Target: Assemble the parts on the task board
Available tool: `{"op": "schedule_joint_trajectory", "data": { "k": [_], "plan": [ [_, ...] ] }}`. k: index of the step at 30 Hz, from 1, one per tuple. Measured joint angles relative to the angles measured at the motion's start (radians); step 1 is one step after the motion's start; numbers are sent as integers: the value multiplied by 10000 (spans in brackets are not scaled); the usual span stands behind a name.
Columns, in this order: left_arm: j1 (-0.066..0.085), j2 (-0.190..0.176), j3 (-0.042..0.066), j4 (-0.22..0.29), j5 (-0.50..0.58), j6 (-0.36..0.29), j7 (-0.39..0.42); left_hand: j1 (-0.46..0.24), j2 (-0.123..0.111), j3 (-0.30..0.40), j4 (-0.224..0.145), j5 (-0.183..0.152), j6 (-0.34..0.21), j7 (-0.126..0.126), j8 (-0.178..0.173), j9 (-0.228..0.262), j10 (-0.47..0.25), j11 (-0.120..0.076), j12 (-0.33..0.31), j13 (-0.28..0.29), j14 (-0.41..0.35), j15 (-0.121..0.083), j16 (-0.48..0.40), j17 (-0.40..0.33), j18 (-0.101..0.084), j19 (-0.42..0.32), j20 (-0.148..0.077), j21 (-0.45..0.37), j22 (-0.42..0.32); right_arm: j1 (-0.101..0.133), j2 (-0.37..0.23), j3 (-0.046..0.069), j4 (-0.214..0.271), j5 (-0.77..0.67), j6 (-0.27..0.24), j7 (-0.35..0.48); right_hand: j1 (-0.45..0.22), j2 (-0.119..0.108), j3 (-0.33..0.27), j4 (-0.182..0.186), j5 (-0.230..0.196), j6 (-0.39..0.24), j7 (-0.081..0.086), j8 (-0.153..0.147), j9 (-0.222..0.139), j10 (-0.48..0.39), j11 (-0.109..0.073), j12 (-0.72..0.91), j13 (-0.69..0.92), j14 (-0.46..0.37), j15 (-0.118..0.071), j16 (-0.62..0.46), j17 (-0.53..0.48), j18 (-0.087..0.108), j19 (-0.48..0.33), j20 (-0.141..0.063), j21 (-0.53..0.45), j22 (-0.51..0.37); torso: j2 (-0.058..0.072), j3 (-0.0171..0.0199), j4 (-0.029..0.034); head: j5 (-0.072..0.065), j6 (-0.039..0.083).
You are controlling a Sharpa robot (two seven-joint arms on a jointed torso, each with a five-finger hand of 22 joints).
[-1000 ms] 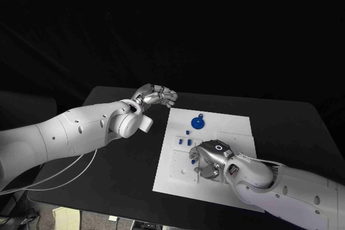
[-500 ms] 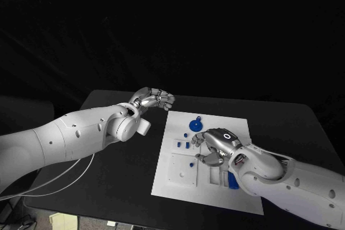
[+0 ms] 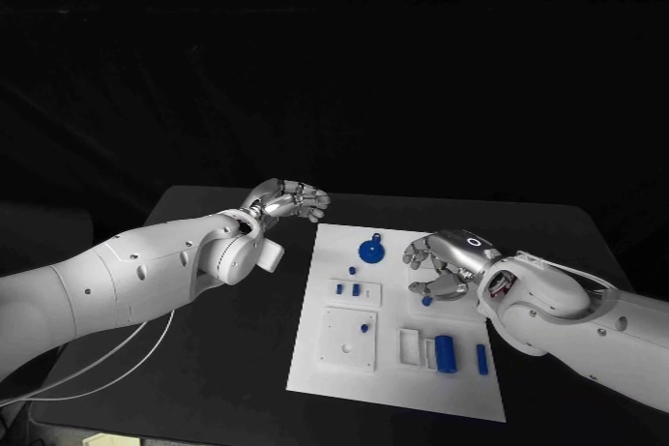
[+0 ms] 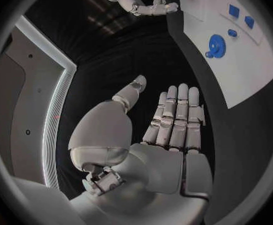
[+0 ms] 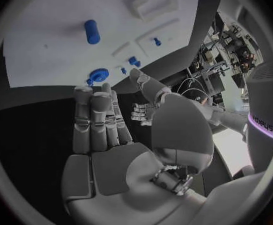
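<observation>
Right robot hand [image 3: 444, 264] over task board [image 3: 397, 369], fingers loosely apart, empty. Left robot hand [image 3: 289, 199] empty, apart. Risk: careless descent knocks blue gear [image 3: 372, 251] off its spot.

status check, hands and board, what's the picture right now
Left hand empty, off the board's far-left corner. Right hand empty, over the task board beside the blue gear. Nothing in the way.
</observation>
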Motion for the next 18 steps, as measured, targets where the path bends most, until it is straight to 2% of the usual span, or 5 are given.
{"op": "schedule_joint_trajectory", "data": {
  "k": [1,2,10,15,18],
  "plan": [
    [-1,1,0,-15,2,0,1,0,0,0,0,0,0,0,0,0,0,0,0,0,0,0,0,0,-2,0,0,-23,5,-5,-23,-5,-7,5,115,10,-123,5,-201,-40,130,-56,17,-37,-18,-66,16,0,-35,-33,33,0,-11,-9,0,0,0,0,0,0,0,-15,15],
    [-3,4,0,-27,4,1,1,0,0,0,0,0,0,0,0,0,0,0,0,1,0,0,0,4,-3,0,0,-38,9,-5,-37,-5,-9,3,206,14,-186,9,-350,-71,240,-166,59,-47,-29,-174,70,0,-57,-65,65,0,-21,-151,0,0,0,0,0,0,0,-24,23],
    [-10,43,0,-51,15,11,3,0,0,0,0,0,0,0,0,1,0,0,0,1,0,0,0,8,-24,0,0,-38,9,-4,-237,-72,-106,-177,889,-6,-782,3,-1595,-132,1053,-517,50,-117,-78,-828,295,-77,-370,-260,259,52,-114,-154,-180,27,-135,0,5,-6,6,-110,37],
    [-11,35,0,-67,21,14,4,0,0,0,0,0,0,0,0,1,0,0,0,-9,0,0,0,7,-66,0,0,-38,8,-84,-179,-139,-396,-330,1046,-29,-782,3,-1654,-113,1079,-587,-17,-117,-80,-848,315,-77,-425,-281,279,55,-141,-155,-221,37,-137,0,12,-13,10,-136,37],
    [-12,34,0,-68,24,17,4,0,0,0,0,0,0,0,0,1,0,0,0,-9,0,0,0,12,-68,1,1,-38,8,-187,-119,-162,-509,-413,1071,-44,-389,34,-1445,39,876,-490,-117,-97,-70,-848,315,-38,-476,-306,256,116,-184,-155,-223,39,-177,0,16,-13,12,-137,37]
  ]
}}
